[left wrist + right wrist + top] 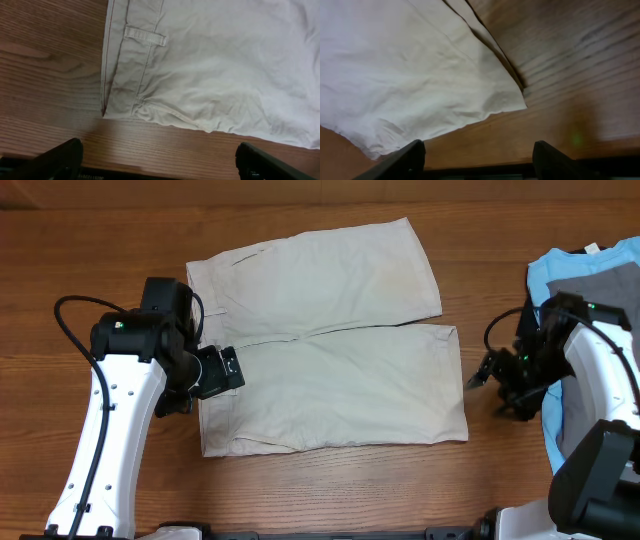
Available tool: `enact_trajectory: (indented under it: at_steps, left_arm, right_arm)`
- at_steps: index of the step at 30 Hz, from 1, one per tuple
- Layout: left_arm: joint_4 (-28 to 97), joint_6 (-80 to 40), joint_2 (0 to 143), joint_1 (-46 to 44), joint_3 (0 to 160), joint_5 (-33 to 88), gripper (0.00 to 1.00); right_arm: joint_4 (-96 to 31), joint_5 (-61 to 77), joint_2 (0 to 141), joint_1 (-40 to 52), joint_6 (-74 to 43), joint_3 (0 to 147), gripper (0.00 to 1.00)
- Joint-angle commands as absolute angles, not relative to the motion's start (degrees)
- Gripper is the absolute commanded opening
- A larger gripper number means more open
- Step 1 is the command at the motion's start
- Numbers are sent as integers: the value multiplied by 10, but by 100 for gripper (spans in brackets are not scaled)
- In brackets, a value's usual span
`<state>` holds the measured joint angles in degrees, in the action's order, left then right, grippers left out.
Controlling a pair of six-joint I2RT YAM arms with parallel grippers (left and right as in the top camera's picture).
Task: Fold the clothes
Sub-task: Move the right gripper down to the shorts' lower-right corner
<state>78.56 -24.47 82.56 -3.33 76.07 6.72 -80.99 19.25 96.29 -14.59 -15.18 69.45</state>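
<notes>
Both grippers are spread wide with nothing between the fingers. Khaki shorts (330,340) lie flat mid-table, unfolded, with the waistband (117,65) at the left and the two legs running right. The far leg angles up and away, the near leg lies straight, and a narrow gap opens between them toward the hems. Left gripper (160,167) sits at the waistband's near-left corner. In its wrist view the fingers are over bare wood just short of the fabric edge, with a belt loop (145,36) further up. Right gripper (477,162) is just off the near leg's right hem, and the hem corner (520,102) lies flat on the table (100,240) ahead of its fingers. Neither is touching the wood. Light blue T-shirt (545,275) with a grey garment (600,285) on top sits at the right edge, apart from the shorts.
</notes>
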Motion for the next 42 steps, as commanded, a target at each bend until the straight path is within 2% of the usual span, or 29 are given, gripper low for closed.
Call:
enact_trajectory:
  at_steps: [1,13,14,15,19,20,21,24,31,37,42]
  left_arm:
    - [786,-247,824,-34,759,71,100]
    - [786,-247,824,-34,759,71,100]
    - [786,-247,824,-34,759,71,100]
    - [786,-247,824,-34,759,71,100]
    - [786,-247,824,-34,759,71,100]
    - [786,-247,824,-34,759,71,100]
    - [786,-247,824,-34,759,71,100]
    - [786,-247,824,-34,759,71,100]
    - [786,-247,824,-34,759,71,100]
    - [786,-247,824,-34,759,71,100]
    - [786,-247,824,-34,759,71,100]
  right_arm:
    - [-811,192,962,-143,-153,661,73]
    - [-715,194,962,-145,-166,601,73]
    - [-705,196,962,-145,-165,601,75]
    - [-698,196,962,-145,-165,601,97]
    - [-698,200,962,-145,-163,603,100]
    - [-700,200,962,-145,-164,608,96]
    - [-706,199,962,-145,-165,617,86]
    - [-746,183,959,-145,-170,662,75]
    - [-813,131,872,-129,-245,712,72]
    - [-815,116,789,-81,-303,689,55]
    - [-791,101,780,-44,-335,643,52]
